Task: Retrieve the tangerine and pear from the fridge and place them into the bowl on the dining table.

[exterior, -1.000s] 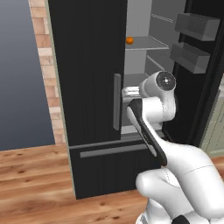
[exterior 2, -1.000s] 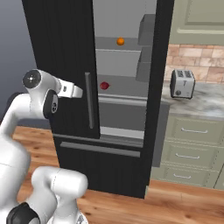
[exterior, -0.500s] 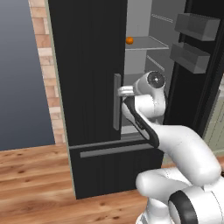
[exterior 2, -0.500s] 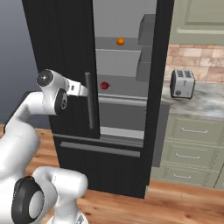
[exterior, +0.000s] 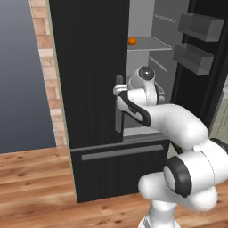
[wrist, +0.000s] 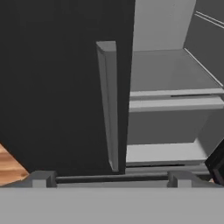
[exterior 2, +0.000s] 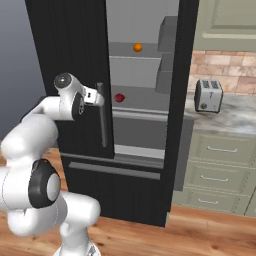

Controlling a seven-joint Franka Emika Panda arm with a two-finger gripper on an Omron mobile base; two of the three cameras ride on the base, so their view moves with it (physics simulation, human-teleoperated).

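In the left base view, the fridge (exterior: pixel 93 89) has its right door open and its left door closed. The tangerine (exterior: pixel 132 41) lies on an upper shelf. The gripper (exterior: pixel 117 90) is at the grey handle (exterior: pixel 119 104) of the closed door; whether it touches the handle I cannot tell.

In the right base view, the gripper (exterior 2: pixel 99 98) is just beside the same handle (exterior 2: pixel 103 116). The tangerine (exterior 2: pixel 137 47) is on the upper shelf, and the pear (exterior 2: pixel 119 98) is on a lower shelf. A toaster (exterior 2: pixel 208 95) stands on the counter (exterior 2: pixel 235 117) to the right.

In the hand view, the handle (wrist: pixel 109 105) is straight ahead, with the fingers (wrist: pixel 43 179) spread wide and holding nothing. No writing can be read anywhere.
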